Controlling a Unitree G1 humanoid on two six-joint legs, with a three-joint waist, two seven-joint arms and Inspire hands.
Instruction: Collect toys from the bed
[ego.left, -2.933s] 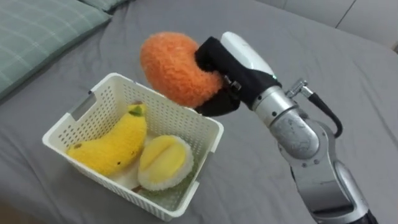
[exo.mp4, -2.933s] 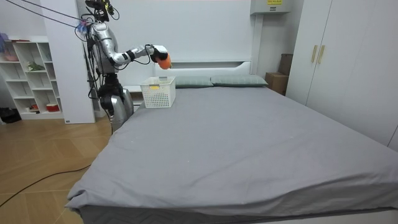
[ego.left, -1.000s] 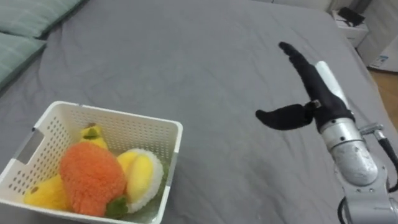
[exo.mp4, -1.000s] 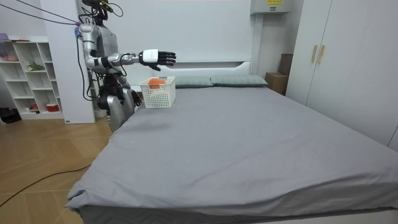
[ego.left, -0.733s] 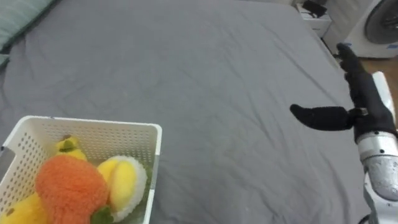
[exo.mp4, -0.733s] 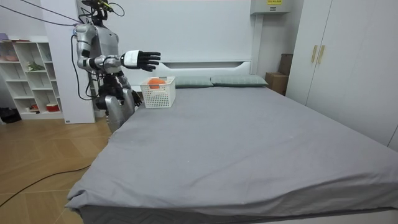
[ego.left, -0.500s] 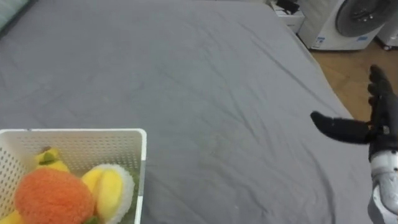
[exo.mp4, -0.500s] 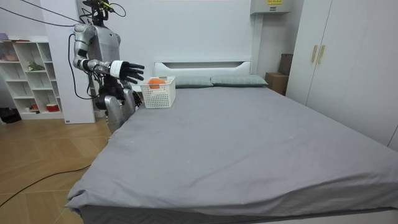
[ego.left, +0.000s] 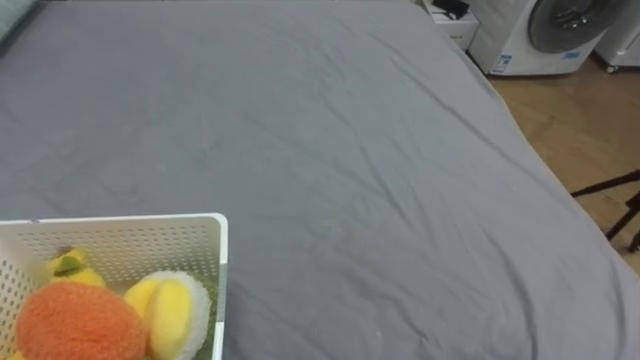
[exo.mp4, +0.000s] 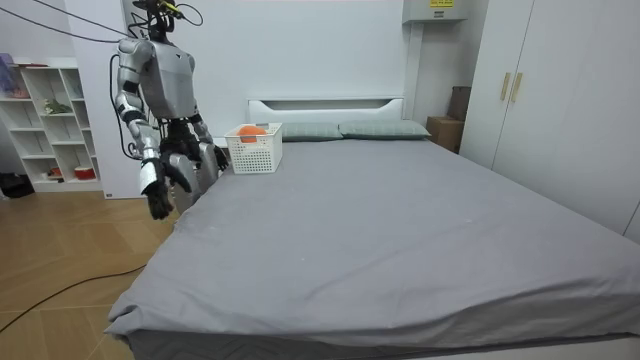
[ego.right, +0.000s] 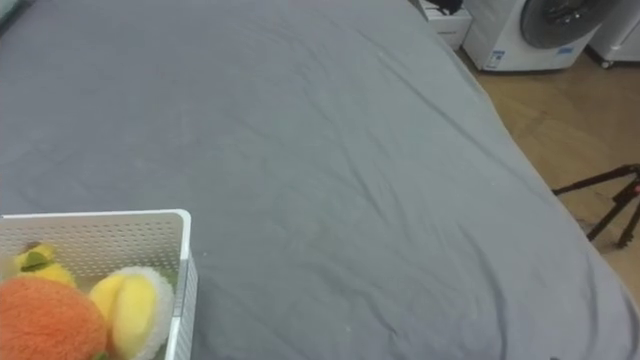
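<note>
White basket (ego.left: 150, 248) on bed (ego.left: 330, 150), holding orange plush (ego.left: 65, 325), yellow plush fruits (ego.left: 175, 312); right hand (exo.mp4: 158, 197) hanging released, empty

Soft, even indoor light falls on the grey bed (ego.left: 330, 150), and faint shading marks the creases in its sheet. In the room view the white wall (exo.mp4: 300, 50) is bright, the floor (exo.mp4: 60, 260) carries a dull sheen, and the bed's near side lies in shadow.

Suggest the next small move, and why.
Probably pan the head across the bed to check for leftovers: the orange toy and yellow toys sit in the basket, the visible sheet bears no toy, and the right hand hangs empty.
</note>
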